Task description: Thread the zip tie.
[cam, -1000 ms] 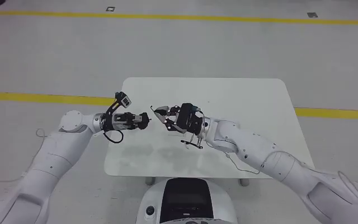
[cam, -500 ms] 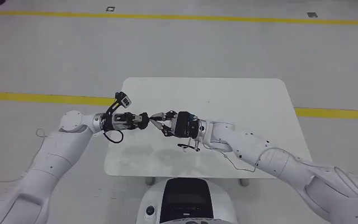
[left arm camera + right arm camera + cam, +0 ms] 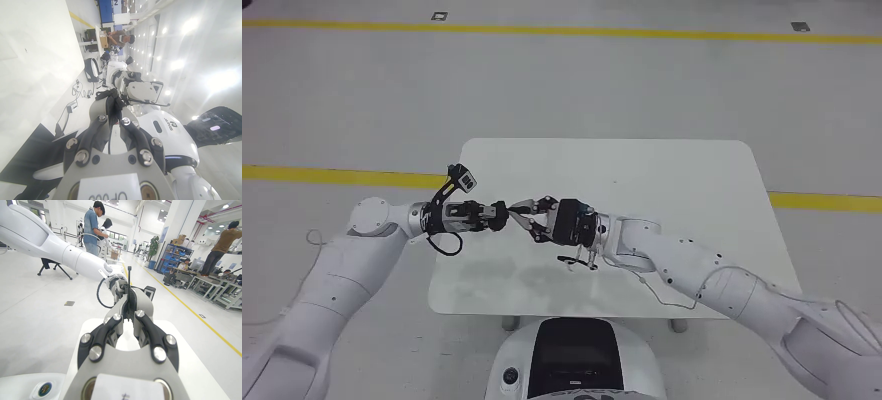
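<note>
Nearest, raised over the left part of the surface (image 3: 672,200): right gripper (image 3: 130,298), clamped on a thin black zip tie (image 3: 129,279). Tie standing upright across the line of the fingers, one end down between them, the other up above the fingertips, ending in a small square head. Head end sticking up above the left gripper (image 3: 113,104), set tip to tip against the right one.

Left gripper closed as well, pads pressed together on a thin black length of zip tie trailing back toward its own palm. Cannot tell whether the same one or a second.

From above, left arm (image 3: 352,260) coming in across the surface's left edge, right arm (image 3: 692,265) slanting in from the near right. Fingertips touching or just short of it.

Beyond the grippers, white top stretching to the far and right edges.

Farther out, pale floor (image 3: 642,90) with a yellow line (image 3: 322,175) level with the surface on both sides. Another yellow line well behind, with small dark square markers (image 3: 440,15) close to it.

Farthest: blue shelving (image 3: 177,255), a potted plant (image 3: 154,245) and desks (image 3: 213,283).
</note>
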Available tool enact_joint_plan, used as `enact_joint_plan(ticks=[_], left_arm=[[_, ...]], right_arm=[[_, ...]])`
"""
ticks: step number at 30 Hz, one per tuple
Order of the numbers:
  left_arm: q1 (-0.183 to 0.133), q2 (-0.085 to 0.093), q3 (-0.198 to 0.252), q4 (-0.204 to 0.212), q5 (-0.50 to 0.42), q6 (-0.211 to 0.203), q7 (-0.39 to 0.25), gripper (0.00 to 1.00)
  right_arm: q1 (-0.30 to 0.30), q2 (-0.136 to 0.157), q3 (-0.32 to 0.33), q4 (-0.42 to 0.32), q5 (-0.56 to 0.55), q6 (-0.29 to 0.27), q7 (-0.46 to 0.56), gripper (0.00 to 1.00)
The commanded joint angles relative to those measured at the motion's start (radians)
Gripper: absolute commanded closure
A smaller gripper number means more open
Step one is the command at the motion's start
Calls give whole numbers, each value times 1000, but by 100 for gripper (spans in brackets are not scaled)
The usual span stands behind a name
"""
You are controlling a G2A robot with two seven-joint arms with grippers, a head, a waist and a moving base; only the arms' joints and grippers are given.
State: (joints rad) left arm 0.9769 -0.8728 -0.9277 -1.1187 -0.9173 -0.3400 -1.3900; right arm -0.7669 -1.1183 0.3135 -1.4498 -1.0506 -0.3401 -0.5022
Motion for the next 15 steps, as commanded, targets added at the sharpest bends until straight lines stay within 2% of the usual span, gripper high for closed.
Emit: enact_joint_plan(ticks=[1,4,15], left_arm=[[0,0,0,0,0,0,0,100],[0,0,0,0,0,0,0,100],[0,0,0,0,0,0,0,100]], right_arm=[[3,-6,-4,11,4,0,-8,100],[5,-14,-7,28,12,0,-43,100],[5,-14,-7,28,12,0,-43,100]])
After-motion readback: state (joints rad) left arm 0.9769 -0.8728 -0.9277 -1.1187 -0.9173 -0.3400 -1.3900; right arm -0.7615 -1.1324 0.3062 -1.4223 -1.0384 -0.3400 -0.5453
